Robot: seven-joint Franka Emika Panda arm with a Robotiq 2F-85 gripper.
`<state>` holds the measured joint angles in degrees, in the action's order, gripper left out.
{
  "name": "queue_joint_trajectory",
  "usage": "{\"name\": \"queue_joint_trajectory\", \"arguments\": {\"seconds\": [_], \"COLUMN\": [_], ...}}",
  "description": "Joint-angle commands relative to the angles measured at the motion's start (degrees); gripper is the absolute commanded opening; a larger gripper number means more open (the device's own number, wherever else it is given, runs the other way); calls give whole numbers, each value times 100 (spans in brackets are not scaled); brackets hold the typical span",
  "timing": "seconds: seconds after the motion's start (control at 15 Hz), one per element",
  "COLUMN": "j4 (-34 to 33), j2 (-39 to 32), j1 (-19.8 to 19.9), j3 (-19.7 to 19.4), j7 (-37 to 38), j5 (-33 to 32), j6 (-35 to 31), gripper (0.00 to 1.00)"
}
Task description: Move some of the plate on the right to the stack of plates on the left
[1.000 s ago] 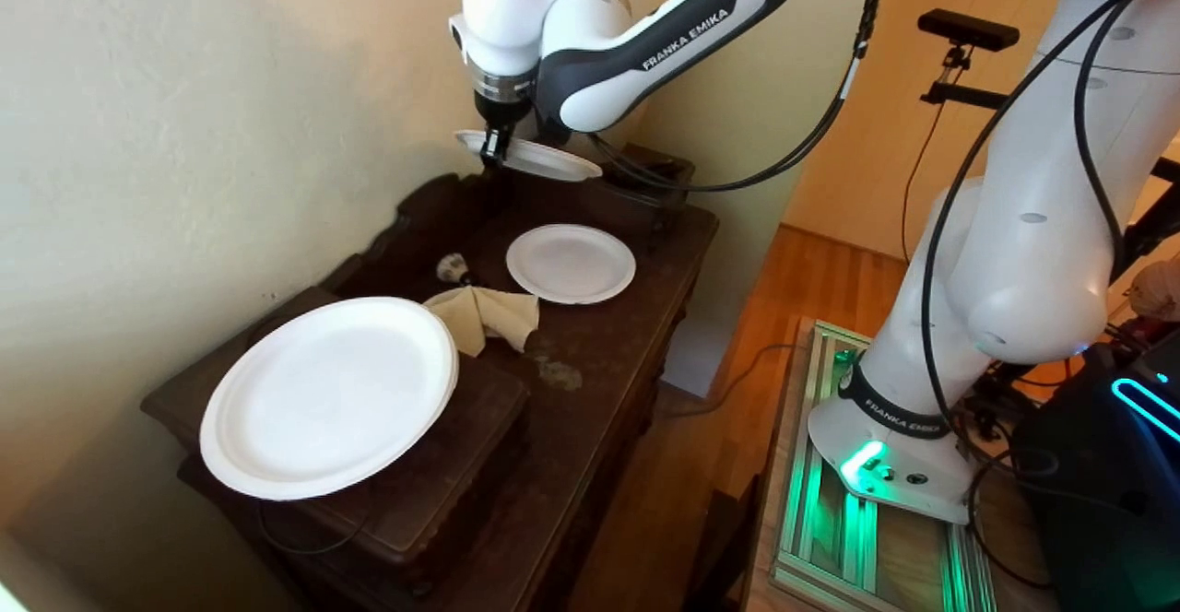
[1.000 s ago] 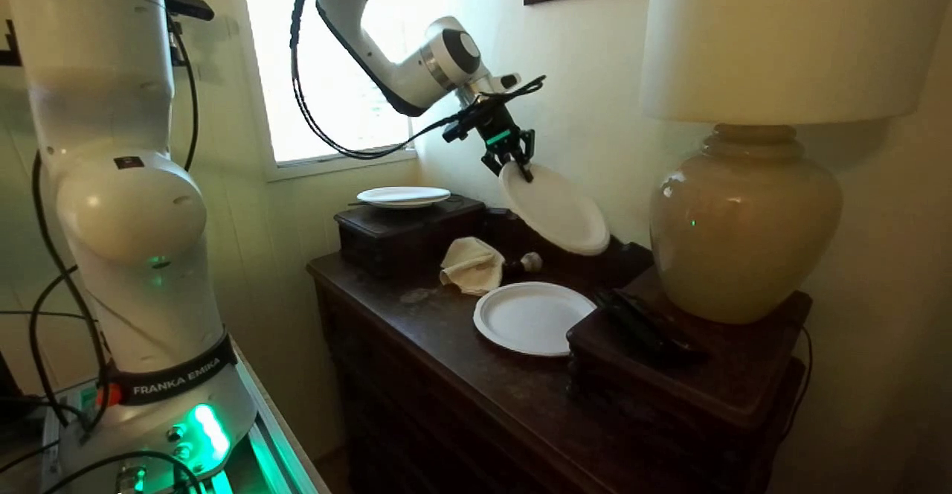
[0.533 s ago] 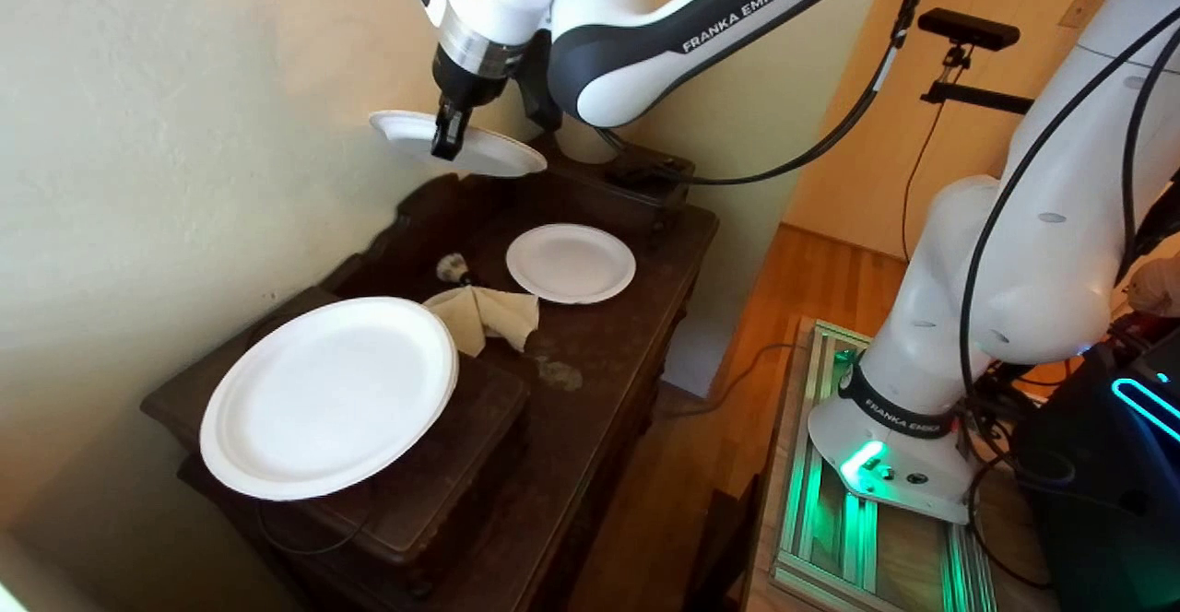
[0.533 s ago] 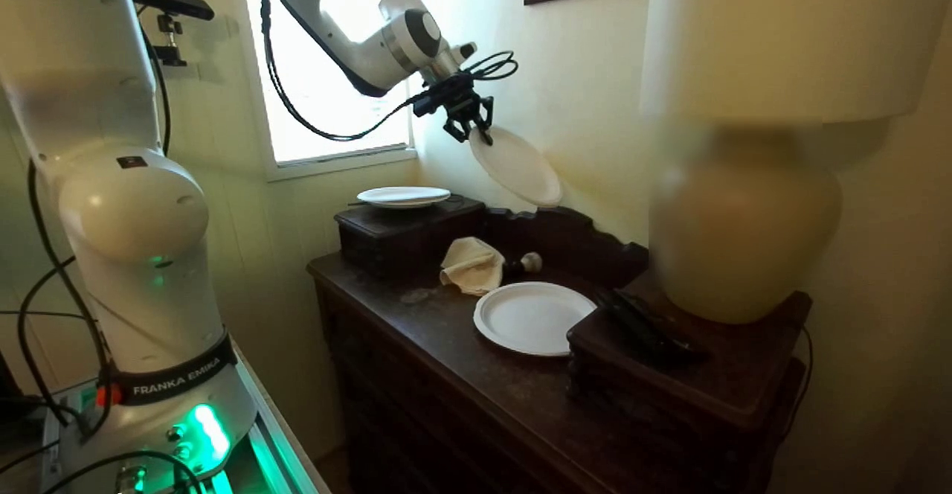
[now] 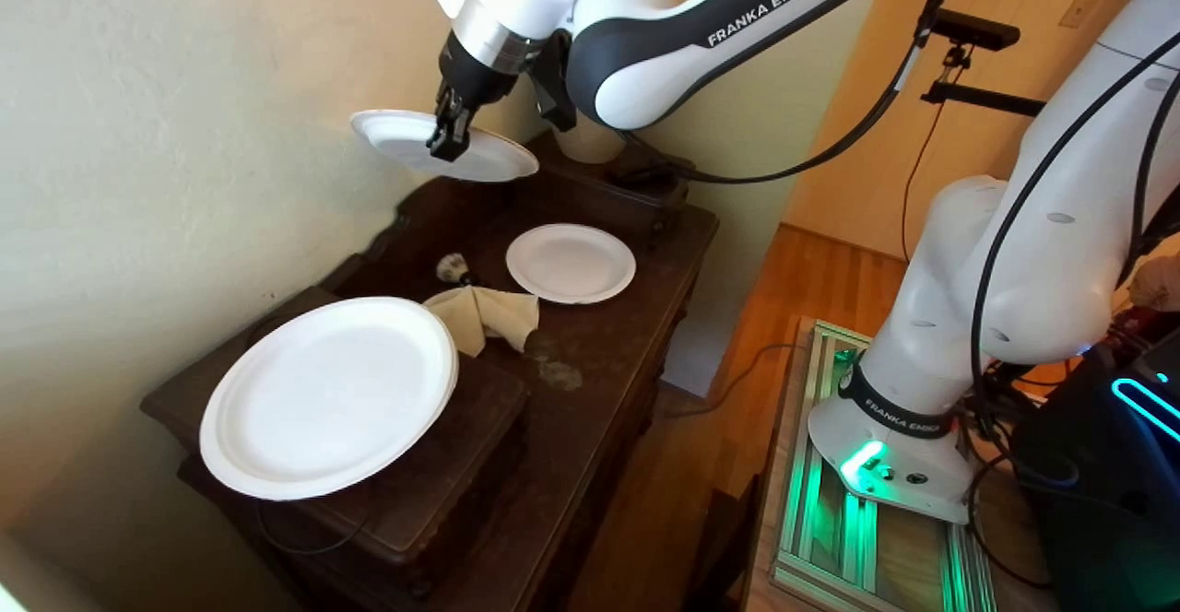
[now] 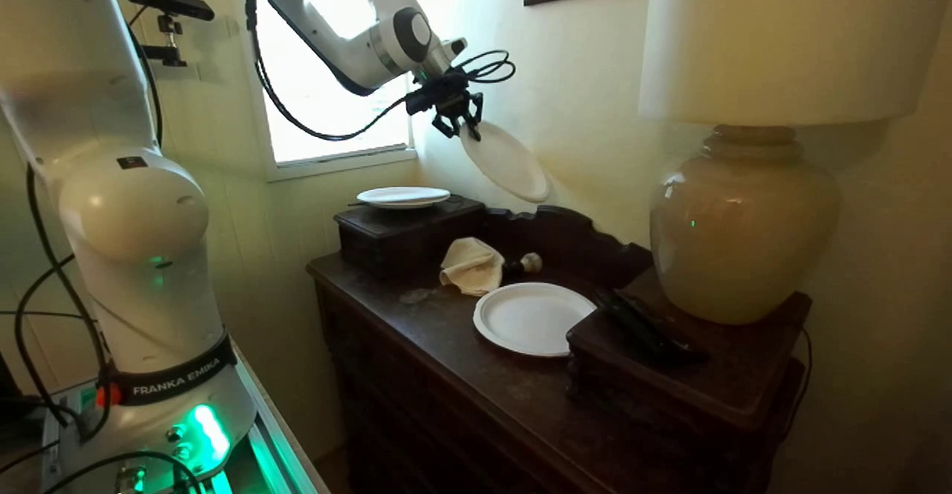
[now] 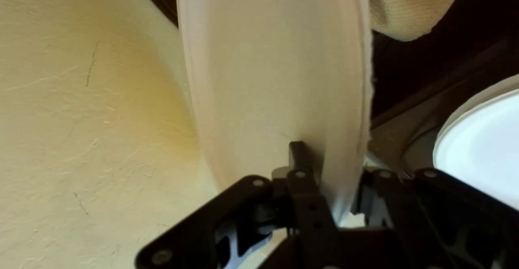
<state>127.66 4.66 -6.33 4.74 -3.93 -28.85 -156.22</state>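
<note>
My gripper (image 5: 449, 144) is shut on the rim of a white plate (image 5: 498, 158), held tilted in the air near the back wall. In an exterior view the gripper (image 6: 462, 134) is at the upper edge of this plate (image 6: 509, 165), which slants down. In the wrist view the held plate (image 7: 275, 66) stands between the two fingers (image 7: 330, 180). The left stack of white plates (image 5: 332, 400) lies on the raised box; it also shows at the right edge of the wrist view (image 7: 482, 155). Another white plate or pile (image 5: 572, 264) lies flat on the dresser top; its count is unclear.
A beige cloth (image 5: 484, 312) and a brush (image 5: 453, 268) lie between the two plate places. A large lamp (image 6: 744, 233) and a dark object (image 6: 647, 330) are on the right raised box. The wall (image 7: 81, 139) is close beside the held plate.
The gripper has carried the held plate up and toward the stack side, mostly in the first half second, with a small shift since. The plates on the dresser and the stack have not moved.
</note>
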Motion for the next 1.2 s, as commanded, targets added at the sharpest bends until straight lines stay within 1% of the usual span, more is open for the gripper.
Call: {"name": "queue_joint_trajectory", "arguments": {"seconds": [0.0,0.13,0.27,0.47,0.6,0.73,0.8,0.87,0.93,1.0,1.13], "j4": [-81,-350,-655,-1020,-1221,-1370,-1412,-1156,-1229,-1274,-1302], "j2": [-84,-293,-458,-712,-852,-929,-987,-794,-844,-879,-910], "j1": [36,-109,-266,-525,-671,-757,-737,-739,-747,-747,-740], "j3": [94,199,378,646,828,1048,1179,1032,1123,1168,1176], "j7": [-184,-815,-1184,-1767,-2277,-3091,-3521,-2778,-3086,-3220,-3283], "j5": [62,128,205,527,966,1714,2115,1541,1801,1904,1935], "j6": [-168,-363,-213,-333,-454,-585,-726,-535,-604,-615,-633], "gripper": [4,4,4,4,4,4,4,14,14,14,14]}}
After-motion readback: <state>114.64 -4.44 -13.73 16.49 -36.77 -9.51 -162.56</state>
